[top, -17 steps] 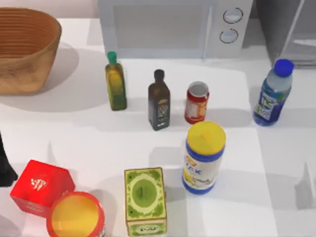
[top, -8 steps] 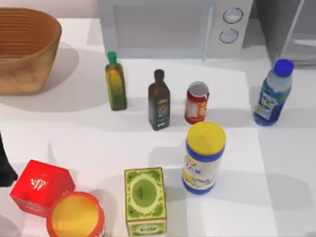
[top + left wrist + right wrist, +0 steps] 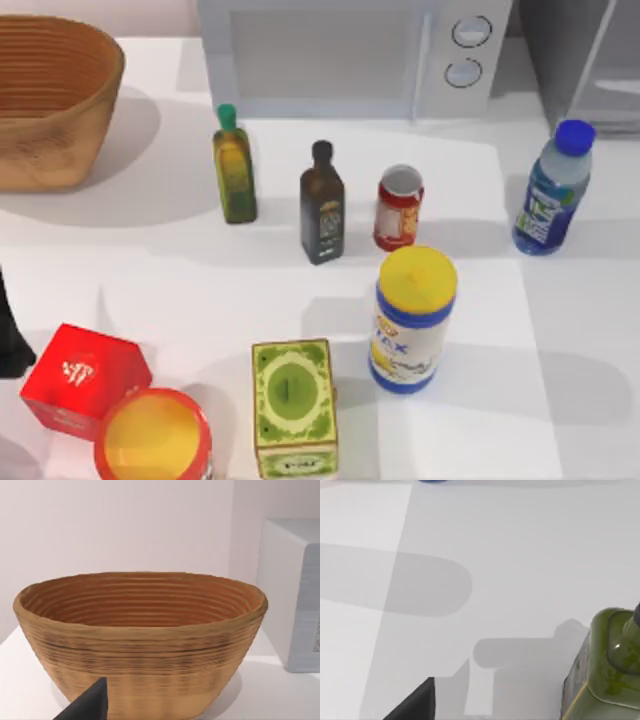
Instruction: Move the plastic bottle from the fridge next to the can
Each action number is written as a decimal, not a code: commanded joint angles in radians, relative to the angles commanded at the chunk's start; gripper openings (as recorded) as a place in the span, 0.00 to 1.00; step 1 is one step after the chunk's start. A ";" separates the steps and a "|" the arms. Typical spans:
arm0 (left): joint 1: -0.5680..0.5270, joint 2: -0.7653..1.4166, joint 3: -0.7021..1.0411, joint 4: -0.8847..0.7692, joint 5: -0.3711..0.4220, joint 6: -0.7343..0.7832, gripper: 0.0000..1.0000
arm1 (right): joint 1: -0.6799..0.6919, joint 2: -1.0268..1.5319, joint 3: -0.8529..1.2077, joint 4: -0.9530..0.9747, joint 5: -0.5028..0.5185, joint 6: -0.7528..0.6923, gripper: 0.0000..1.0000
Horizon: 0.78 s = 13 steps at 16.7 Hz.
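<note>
A white table carries the scene. The fridge stands at its far right corner, and the plastic bottle stands upright just before it, well right of the can, so the move seems unfinished. Neither gripper's grasp can be told; the left arm sits parked at the left edge.

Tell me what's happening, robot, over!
Left gripper parked near the basket. Plastic bottle upright by the fridge, apart from the can. Nothing between them.
</note>
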 joint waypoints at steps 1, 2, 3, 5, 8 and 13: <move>0.000 0.000 0.000 0.000 0.000 0.000 1.00 | 0.000 0.000 0.000 0.000 0.000 0.000 1.00; 0.000 0.000 0.000 0.000 0.000 0.000 1.00 | -0.010 0.008 0.006 0.003 -0.007 -0.010 1.00; 0.000 0.000 0.000 0.000 0.000 0.000 1.00 | -0.031 0.026 0.018 0.008 -0.023 -0.030 1.00; 0.000 0.000 0.000 0.000 0.000 0.000 1.00 | -0.103 0.091 0.057 0.018 -0.076 -0.102 1.00; 0.000 0.000 0.000 0.000 0.000 0.000 1.00 | -0.289 0.266 0.142 0.033 -0.199 -0.289 1.00; 0.000 0.000 0.000 0.000 0.000 0.000 1.00 | -0.724 0.747 0.306 0.045 -0.453 -0.806 1.00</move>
